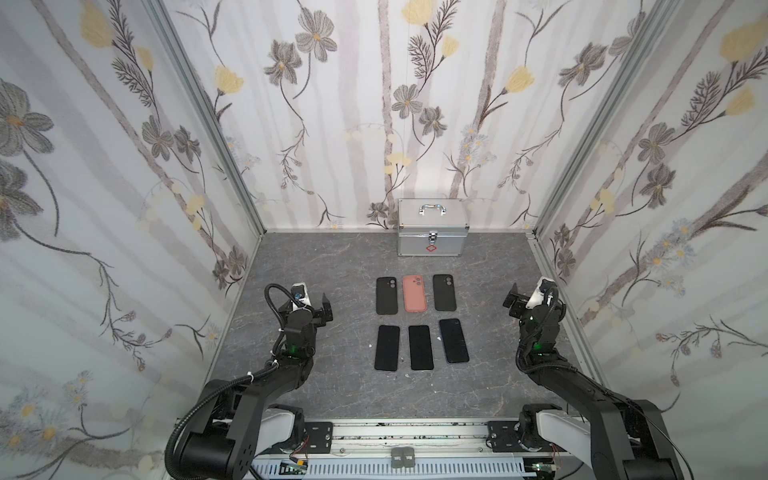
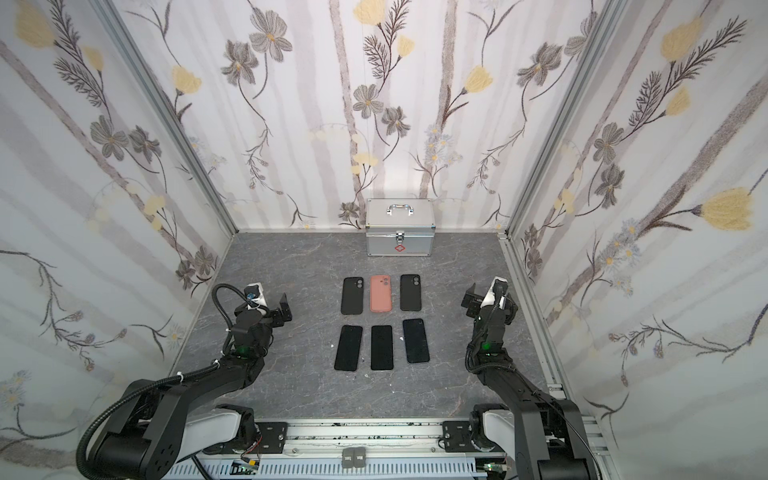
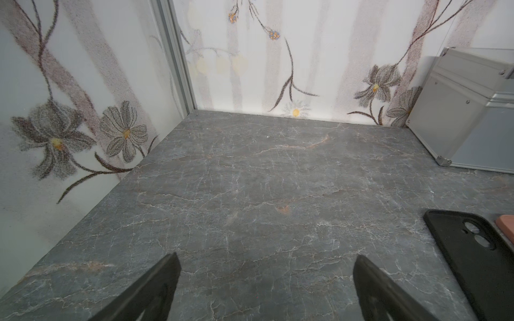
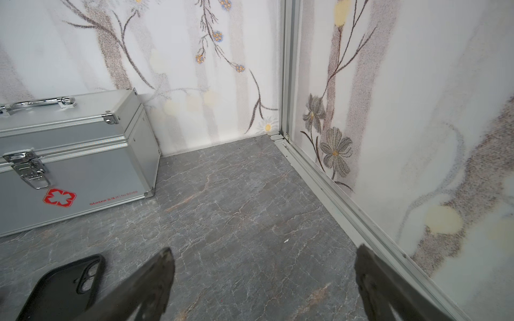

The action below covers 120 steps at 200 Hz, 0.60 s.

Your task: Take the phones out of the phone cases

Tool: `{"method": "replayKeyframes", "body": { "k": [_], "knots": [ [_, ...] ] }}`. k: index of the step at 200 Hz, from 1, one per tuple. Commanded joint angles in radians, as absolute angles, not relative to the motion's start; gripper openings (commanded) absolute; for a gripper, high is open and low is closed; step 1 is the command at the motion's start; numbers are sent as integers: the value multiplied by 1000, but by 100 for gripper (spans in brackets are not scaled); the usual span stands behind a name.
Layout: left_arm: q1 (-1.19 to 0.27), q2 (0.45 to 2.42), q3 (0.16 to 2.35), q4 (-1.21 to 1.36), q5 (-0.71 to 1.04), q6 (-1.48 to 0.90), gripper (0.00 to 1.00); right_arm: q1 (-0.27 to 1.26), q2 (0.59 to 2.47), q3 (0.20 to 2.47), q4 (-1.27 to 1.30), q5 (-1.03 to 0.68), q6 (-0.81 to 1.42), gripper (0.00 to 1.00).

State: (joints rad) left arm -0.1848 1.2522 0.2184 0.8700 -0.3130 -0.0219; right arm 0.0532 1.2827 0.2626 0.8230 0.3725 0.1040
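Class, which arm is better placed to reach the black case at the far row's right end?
Likely right: the right gripper, open, is nearest the black case; the left gripper is across the row.

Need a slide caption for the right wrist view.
Open right gripper over the table, metal box and black phone case nearby.

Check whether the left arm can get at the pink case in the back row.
Probably yes. The left gripper is open and holds nothing, off to the side. Only the flat black case lies between it and the pink case, so coming over from above looks free.
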Motion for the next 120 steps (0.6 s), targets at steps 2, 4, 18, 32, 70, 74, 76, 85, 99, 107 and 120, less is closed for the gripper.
{"method": "replayKeyframes", "body": {
  "k": [2, 4, 18, 32, 70, 74, 76, 85, 99, 107, 120],
  "knots": [
    [-172, 1319, 215, 1051, -268, -9, 100, 54, 1318, 249, 994, 352, 91, 100],
    [-172, 1325, 216, 1057, -261, -6, 100, 53, 1322, 247, 1007, 351, 92, 100],
    [-162, 1367, 223, 1120, -212, 11, 100, 50, 1345, 245, 1061, 332, 92, 100],
    [-153, 1406, 241, 1152, -164, 43, 100, 43, 1387, 245, 1116, 314, 94, 100],
    [-85, 1487, 228, 1267, -88, 12, 100, 38, 1461, 207, 1234, 246, 82, 100],
    [-77, 1499, 221, 1290, -83, 6, 100, 37, 1471, 198, 1263, 245, 78, 100],
    [-74, 1506, 215, 1305, -81, 2, 100, 38, 1477, 193, 1279, 245, 77, 100],
    [-60, 1535, 196, 1367, -68, -14, 100, 38, 1504, 169, 1366, 237, 70, 100],
    [-49, 1595, 164, 1492, -60, -17, 100, 37, 1490, 155, 1370, 230, 71, 100],
    [-47, 1581, 160, 1476, -71, -26, 100, 37, 1482, 142, 1377, 229, 75, 100],
    [-40, 1589, 168, 1476, -83, -36, 100, 37, 1493, 118, 1441, 220, 69, 100]
  ]
}}
